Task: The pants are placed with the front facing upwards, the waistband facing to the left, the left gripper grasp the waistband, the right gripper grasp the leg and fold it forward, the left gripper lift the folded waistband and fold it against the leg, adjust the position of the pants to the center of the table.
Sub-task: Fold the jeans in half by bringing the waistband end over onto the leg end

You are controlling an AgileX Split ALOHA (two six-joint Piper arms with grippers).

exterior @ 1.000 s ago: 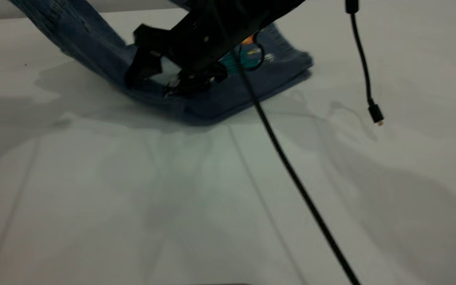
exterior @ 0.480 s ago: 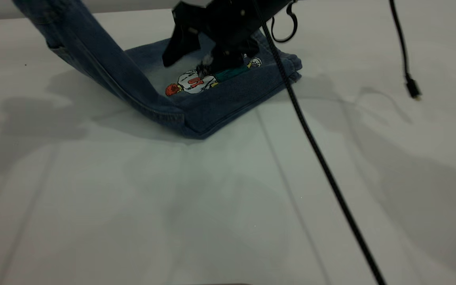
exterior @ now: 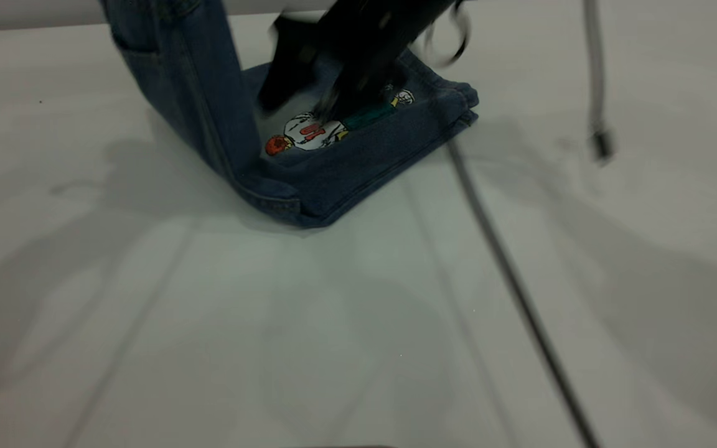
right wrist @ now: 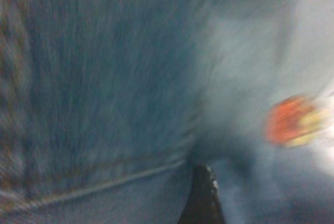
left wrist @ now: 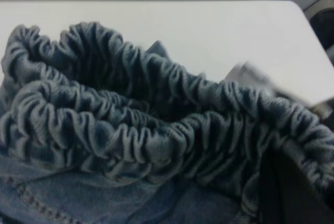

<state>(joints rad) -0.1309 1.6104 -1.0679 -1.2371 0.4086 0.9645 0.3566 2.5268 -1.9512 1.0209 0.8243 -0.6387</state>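
The left hand (left wrist: 292, 192) grips the waistband (left wrist: 130, 130), holding the pants (exterior: 333, 168) up off the table (exterior: 209, 342). Right hand's (exterior: 309, 102) opening: part open. Lifted denim may drag the folded legs askew.

You have: 1 pair of pants (exterior: 333, 168) | 1 gathered waistband (left wrist: 156, 130) | 1 cartoon print (exterior: 309, 132) | 1 desk (exterior: 209, 323) | 1 gripper (exterior: 327, 93) in view | 2 black cables (exterior: 520, 292).
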